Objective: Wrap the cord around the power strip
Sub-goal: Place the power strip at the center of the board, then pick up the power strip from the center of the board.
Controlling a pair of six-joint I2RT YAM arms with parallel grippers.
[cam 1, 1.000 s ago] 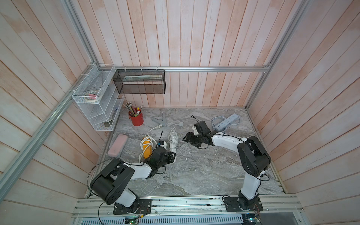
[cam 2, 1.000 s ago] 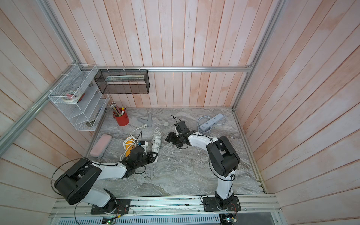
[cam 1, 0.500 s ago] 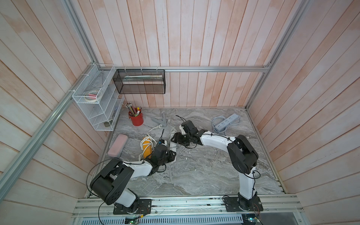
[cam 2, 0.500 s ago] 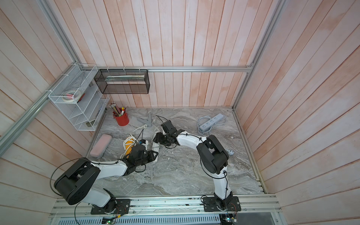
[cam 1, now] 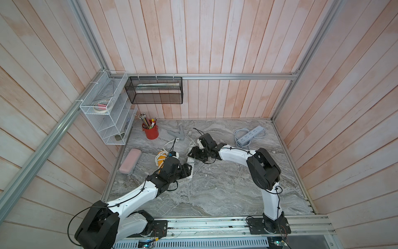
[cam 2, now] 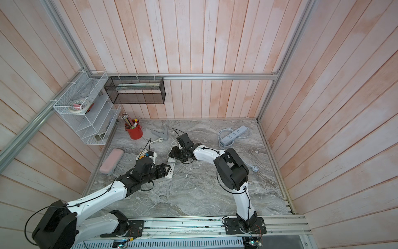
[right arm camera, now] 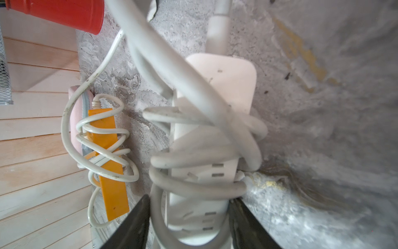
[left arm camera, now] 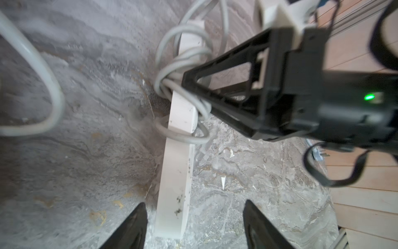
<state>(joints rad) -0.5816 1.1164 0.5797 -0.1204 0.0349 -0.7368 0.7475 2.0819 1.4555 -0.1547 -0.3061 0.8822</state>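
Right arm swung in from frame right; left gripper (left arm camera: 195, 203) let go, now spread astride power strip (cam 2: 171, 166), mid-frame. Right gripper (right arm camera: 190, 199) straddles coiled cord (right arm camera: 193, 185); grip unclear. Strip likely rigid, cord springy: hold bare end.

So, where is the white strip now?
In both top views the white strip sits mid-table, one end at the left gripper, the other at the right gripper, right of the orange strip.

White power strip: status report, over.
Left gripper open, astride bare end of white plastic power strip, not touching. Right gripper straddles cord-wrapped end, grip unclear. Pale grey cord coiled several turns, remainder loose. Nothing blocking.
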